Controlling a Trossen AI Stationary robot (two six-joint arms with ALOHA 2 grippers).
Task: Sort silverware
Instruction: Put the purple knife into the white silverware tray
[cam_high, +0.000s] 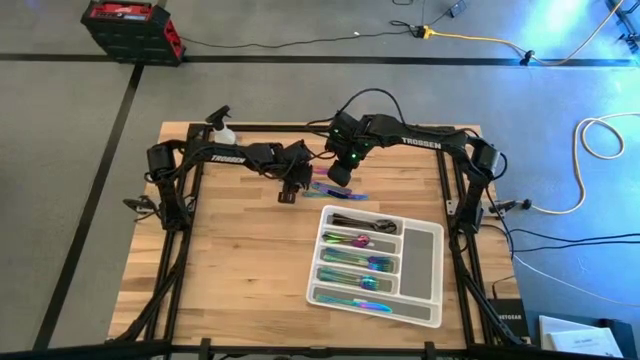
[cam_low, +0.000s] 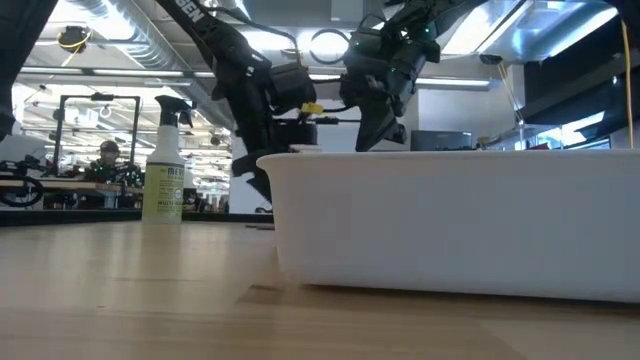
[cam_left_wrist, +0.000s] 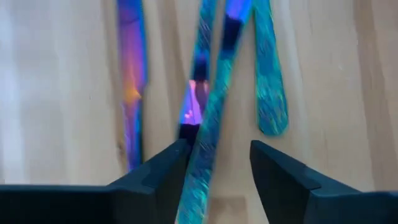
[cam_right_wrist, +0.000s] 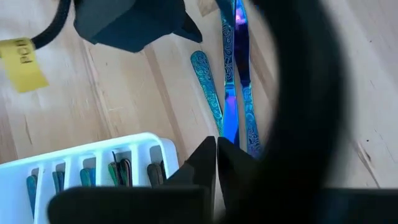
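On the wooden worktop (cam_high: 230, 270) a white compartment tray (cam_high: 420, 262) sits right of centre in the high view, tilted, with iridescent silverware (cam_high: 355, 265) lying in its narrow slots and dark pieces in the top slot. Above and left of the tray, near the centre top of the worktop, a few loose iridescent pieces (cam_high: 335, 188) lie on the bare wood.

The left claw (cam_high: 290, 190) is down at these loose pieces. In its wrist view the two dark fingers (cam_left_wrist: 283, 177) stand partly apart, and one slim blue-green handle (cam_left_wrist: 211, 124) runs between them, close against one finger; whether it is gripped cannot be told. Other handles (cam_left_wrist: 132, 81) lie beside it on the wood.

The right claw (cam_high: 340, 170) hangs well above the same loose pieces, its fingers (cam_right_wrist: 202, 165) pressed together and holding nothing.

A spray bottle (cam_low: 165, 165) stands at the upper left of the worktop, at the left in the low view.
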